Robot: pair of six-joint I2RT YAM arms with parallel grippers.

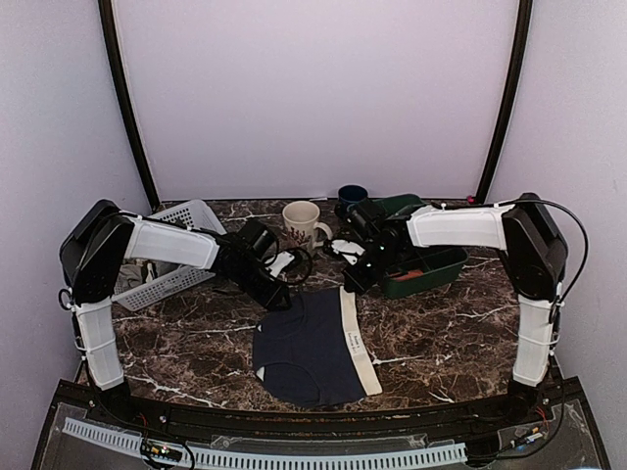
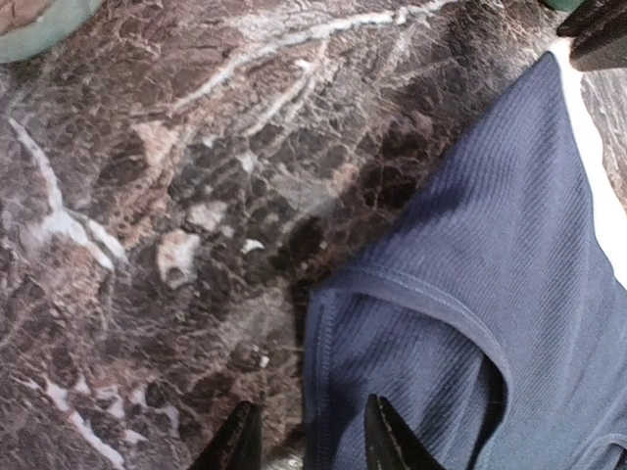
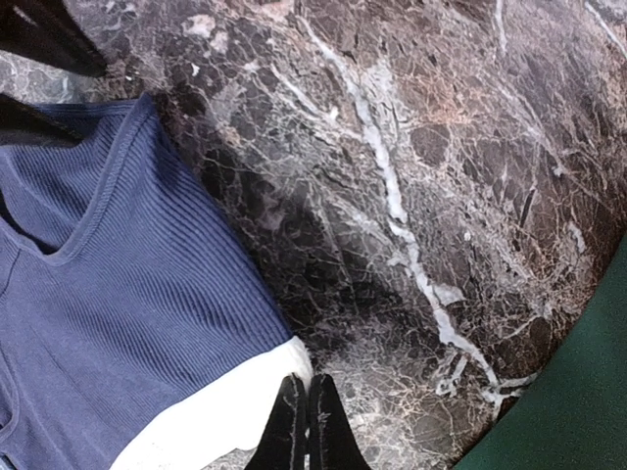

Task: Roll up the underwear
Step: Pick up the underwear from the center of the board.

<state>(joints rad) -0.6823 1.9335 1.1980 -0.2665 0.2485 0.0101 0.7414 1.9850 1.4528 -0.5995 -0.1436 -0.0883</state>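
The underwear [image 1: 309, 343] lay flat at the near centre of the desk [image 1: 441, 323]: ribbed navy knit, smooth cream waistband [image 1: 360, 343] on its right edge. The left claw [image 2: 309, 436] stood part open astride the far-left hem, holding nothing. The right claw [image 3: 302, 416] was shut at the waistband corner, capture unconfirmed. Both corners needed a level pinch; limp knit would skew.

The underwear [image 1: 306, 348] is soft, matt navy cloth with fine ribbing. Its waistband [image 1: 358, 338], on the right side, is smoother cream cloth. The table [image 1: 441, 333] looks like polished brown marble with white veins. At centre left, the basket [image 1: 167, 282] is white plastic lattice. The mug [image 1: 302, 223] looks glazed.
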